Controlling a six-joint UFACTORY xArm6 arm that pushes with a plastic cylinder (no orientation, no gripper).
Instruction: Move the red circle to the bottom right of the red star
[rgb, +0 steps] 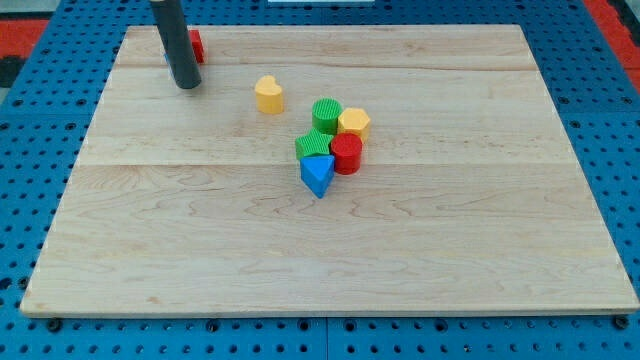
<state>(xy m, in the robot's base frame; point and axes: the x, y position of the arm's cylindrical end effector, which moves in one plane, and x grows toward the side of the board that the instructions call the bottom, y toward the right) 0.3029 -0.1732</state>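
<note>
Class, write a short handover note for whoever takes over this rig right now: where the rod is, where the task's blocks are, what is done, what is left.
My tip rests near the board's top left, just in front of a red block it mostly hides; shape unclear, probably the red star.
The red circle sits mid-board in a cluster, touching the blue triangle, green block and yellow hexagon.
Done: nothing visible.
Left: push the circle out of the cluster to the star's bottom right.

My rod (176, 40) runs off the view's top edge and covers most of a red block (196, 45) behind it, whose shape I cannot make out.
</note>
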